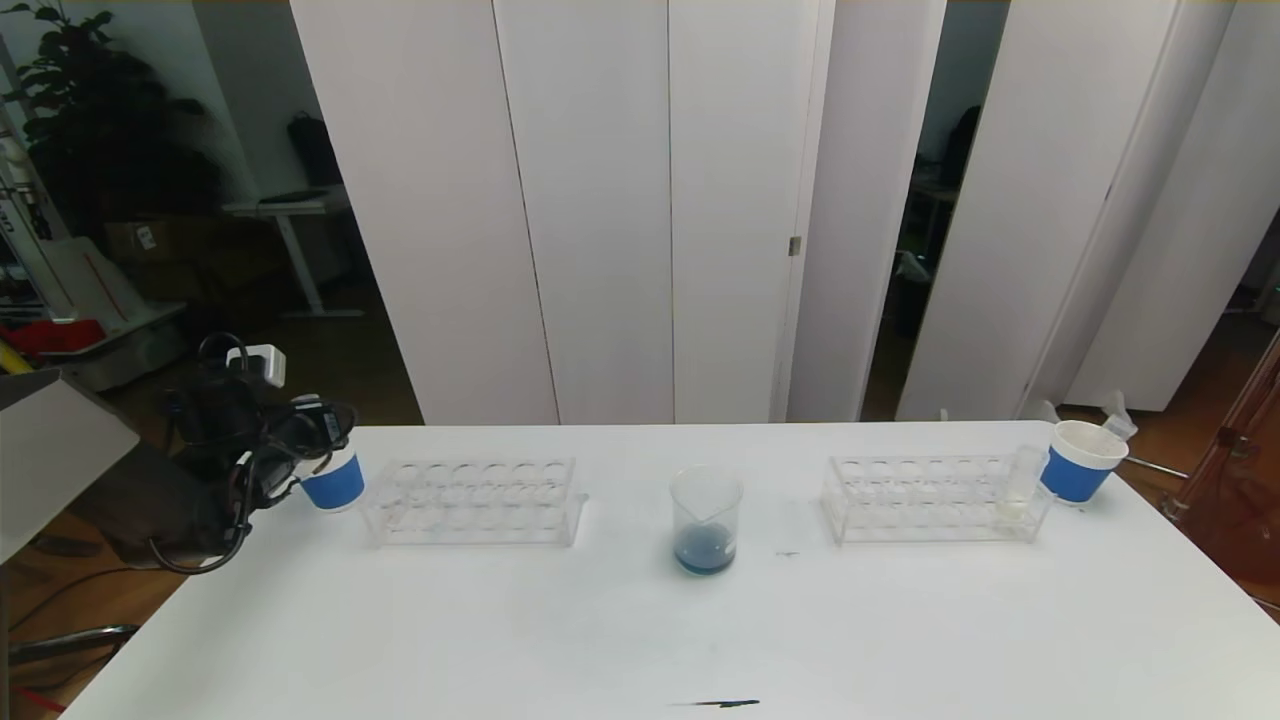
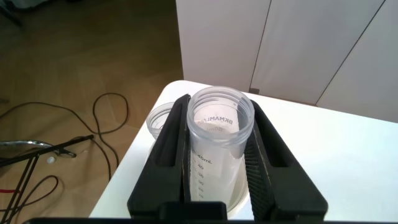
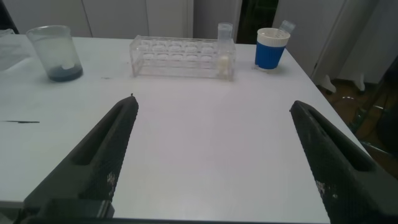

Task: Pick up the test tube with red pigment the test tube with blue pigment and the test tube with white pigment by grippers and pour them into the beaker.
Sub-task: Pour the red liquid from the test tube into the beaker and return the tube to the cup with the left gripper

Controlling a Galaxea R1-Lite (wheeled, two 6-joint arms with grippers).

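Observation:
My left gripper (image 1: pixel 322 440) is at the table's far left corner, shut on a clear graduated tube (image 2: pixel 219 134) that looks empty. It holds the tube upright with its lower end in a blue-banded paper cup (image 1: pixel 335 484). The beaker (image 1: pixel 706 520) stands mid-table with blue liquid in its bottom. The test tube with white pigment (image 1: pixel 1018 492) stands at the right end of the right rack (image 1: pixel 930 500). No tube with red or blue pigment shows. My right gripper (image 3: pixel 214 104) is open over bare table, out of the head view, and holds nothing.
An empty clear rack (image 1: pixel 473 502) stands left of the beaker. A second blue-banded cup (image 1: pixel 1078 462) with an empty tube in it stands beyond the right rack. Another empty tube (image 2: pixel 158 118) sits beside the held one. A dark streak (image 1: pixel 728 704) marks the front edge.

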